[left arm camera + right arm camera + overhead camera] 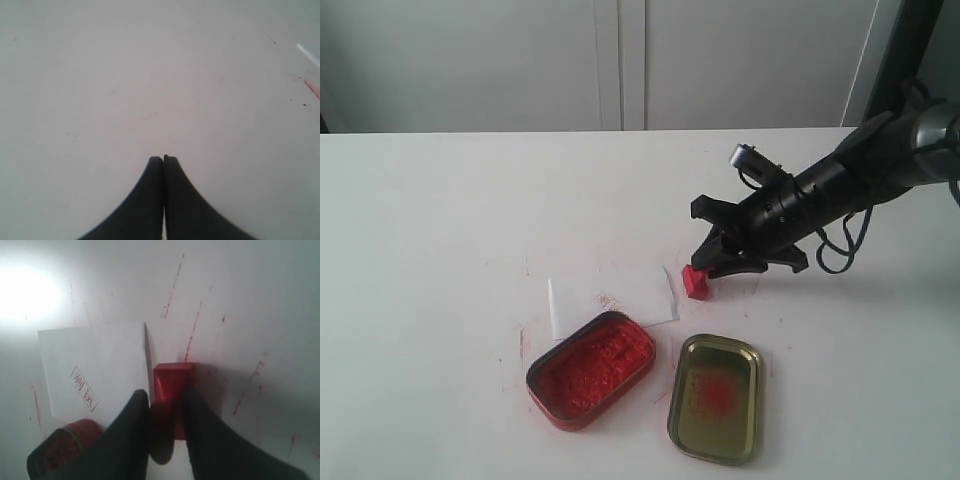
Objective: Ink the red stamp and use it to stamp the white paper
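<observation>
The red stamp (696,282) (172,375) stands with its square base on the table, just off the right edge of the white paper (610,295) (95,365). My right gripper (707,264) (165,392) reaches down to it, its two black fingers slightly open around the stamp's knob. The paper lies flat and bears a small red printed mark. My left gripper (163,157) is shut on nothing over bare table; it does not show in the exterior view.
An open tin of red ink (590,368) (65,445) sits right in front of the paper. Its gold lid (716,398), smudged red inside, lies to the tin's right. Red streaks mark the white table (440,230).
</observation>
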